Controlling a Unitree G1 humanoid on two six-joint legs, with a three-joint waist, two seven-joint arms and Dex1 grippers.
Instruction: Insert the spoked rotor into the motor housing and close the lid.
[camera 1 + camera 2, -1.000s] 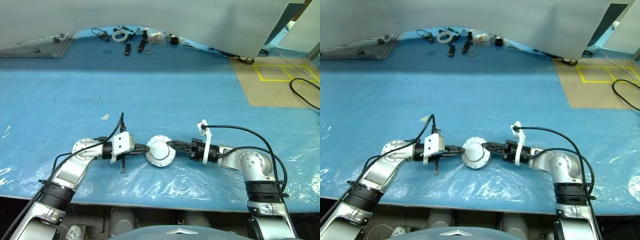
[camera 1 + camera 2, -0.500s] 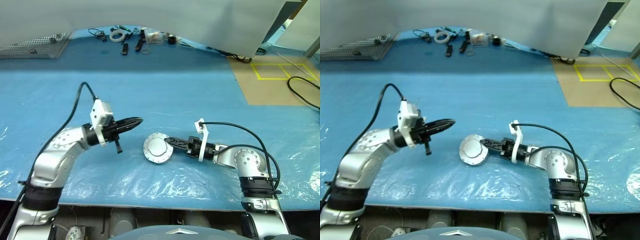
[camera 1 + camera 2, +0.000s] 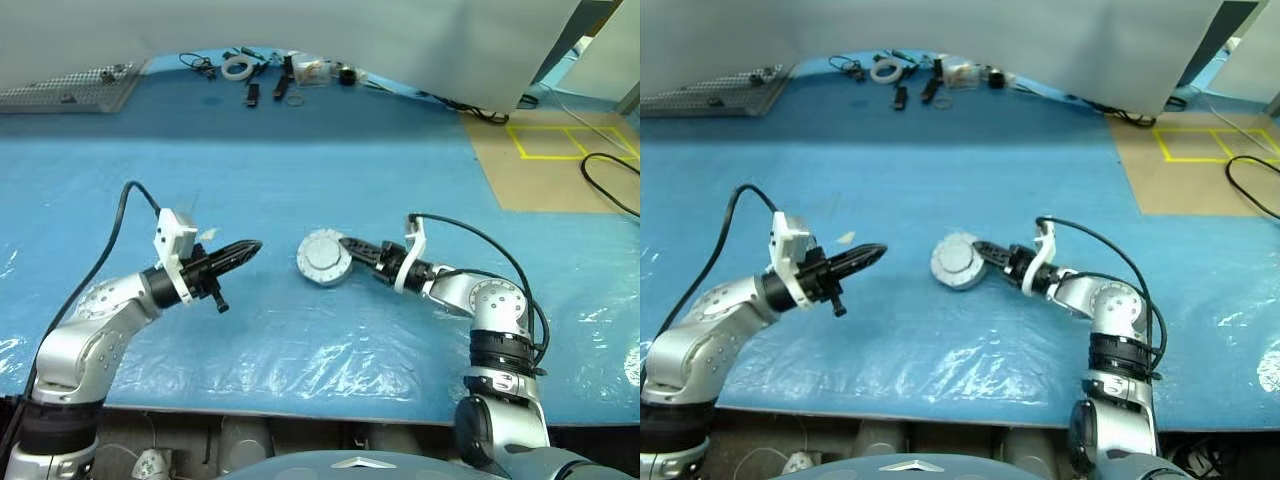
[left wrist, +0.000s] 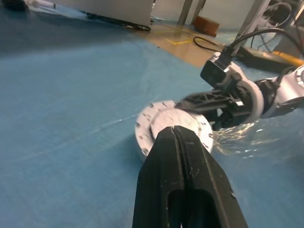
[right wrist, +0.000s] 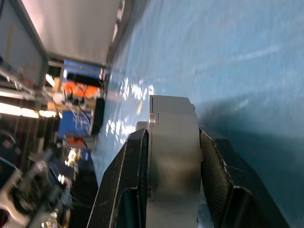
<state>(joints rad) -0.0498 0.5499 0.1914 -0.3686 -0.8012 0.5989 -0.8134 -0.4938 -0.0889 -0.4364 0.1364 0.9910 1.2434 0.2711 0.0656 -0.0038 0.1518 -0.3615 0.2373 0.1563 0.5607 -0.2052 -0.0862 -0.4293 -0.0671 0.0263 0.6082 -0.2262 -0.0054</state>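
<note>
The left tool (image 3: 252,246) has drawn clear of the motor housing (image 3: 323,258), now clenched empty. Only the right tool (image 3: 346,244) grips the closed housing edgewise above the blue surface (image 3: 380,160); it could slip. No readable writing.

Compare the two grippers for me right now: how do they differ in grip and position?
The right gripper has its fingers clamped across the edge of the round silver motor assembly; the left gripper is shut on nothing. The right one touches the assembly, tilting it up off the blue table cover; the left one hangs apart from it. Both point inward toward the assembly.
</note>
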